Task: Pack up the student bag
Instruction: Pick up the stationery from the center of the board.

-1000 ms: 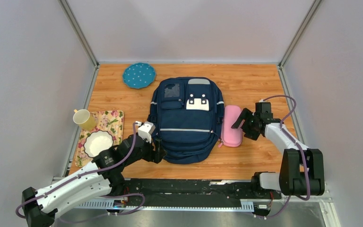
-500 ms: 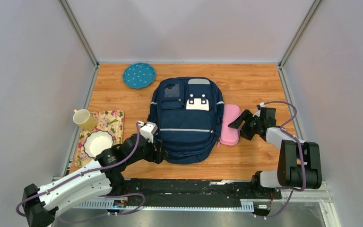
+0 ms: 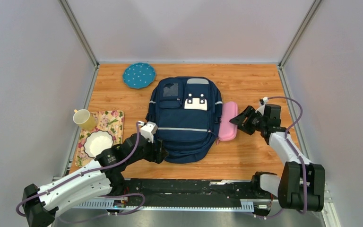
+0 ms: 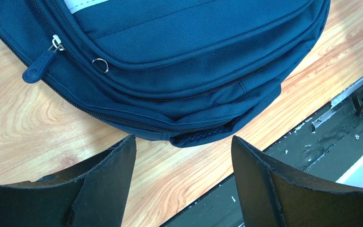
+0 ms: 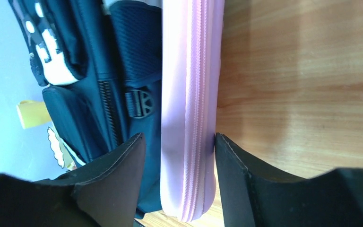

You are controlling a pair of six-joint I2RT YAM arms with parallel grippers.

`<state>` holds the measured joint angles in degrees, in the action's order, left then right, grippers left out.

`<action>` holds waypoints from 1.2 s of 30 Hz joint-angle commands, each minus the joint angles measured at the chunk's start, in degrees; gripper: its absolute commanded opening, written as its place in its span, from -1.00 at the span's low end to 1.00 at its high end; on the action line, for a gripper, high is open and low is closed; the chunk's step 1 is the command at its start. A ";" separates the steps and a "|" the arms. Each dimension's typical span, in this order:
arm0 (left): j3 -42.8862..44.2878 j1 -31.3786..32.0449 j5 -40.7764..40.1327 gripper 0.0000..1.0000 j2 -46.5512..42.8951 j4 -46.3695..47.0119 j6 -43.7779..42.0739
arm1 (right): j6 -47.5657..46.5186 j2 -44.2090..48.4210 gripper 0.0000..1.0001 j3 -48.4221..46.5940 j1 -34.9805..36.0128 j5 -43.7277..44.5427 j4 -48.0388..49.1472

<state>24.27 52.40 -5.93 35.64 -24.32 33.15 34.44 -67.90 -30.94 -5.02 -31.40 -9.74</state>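
The navy student bag [image 3: 185, 118] lies flat mid-table, front pockets up, zippers closed. A pink pencil case [image 3: 228, 121] lies pressed against its right side. My right gripper [image 3: 237, 120] is open and straddles the near end of the case [image 5: 189, 142]. One finger [image 5: 246, 179] touches the case's outer edge, the other [image 5: 118, 179] sits over the case. My left gripper [image 3: 159, 150] is open and empty at the bag's lower left corner. In the left wrist view the gripper [image 4: 182, 175] hovers over bare wood just below the bag's bottom edge [image 4: 184, 94].
A blue dotted plate [image 3: 139, 75] lies at the back left. A yellow mug [image 3: 83, 118] and a white bowl [image 3: 98, 143] sit on a floral tray [image 3: 113, 120] at the left. The black front rail [image 3: 194, 187] runs along the table's near edge.
My right gripper has moved left and pushed the pink pencil case against the bag's right side; the right wrist has swung up and back. The left arm has barely moved.
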 commanded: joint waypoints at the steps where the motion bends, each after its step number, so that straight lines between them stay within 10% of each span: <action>1: -0.19 -0.20 1.10 0.61 0.13 2.95 0.34 | -3.67 1.55 0.19 -5.35 1.76 0.54 -5.72; 15: -0.37 -0.19 0.66 0.61 -1.18 2.17 0.60 | -3.94 -6.90 0.20 -8.87 13.27 12.41 -7.22; 24: -0.54 -0.19 0.66 0.61 -1.01 2.08 0.60 | -6.92 -3.65 -0.48 -15.99 20.30 28.13 -18.10; 36: -0.28 -0.19 1.01 0.61 -0.57 2.17 0.43 | -8.86 -12.68 -0.12 -21.88 29.10 40.01 -24.37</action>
<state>23.99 52.40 -4.99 35.20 -23.31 33.19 26.85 -77.52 -50.35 22.96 5.58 -33.65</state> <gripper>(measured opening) 0.806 0.433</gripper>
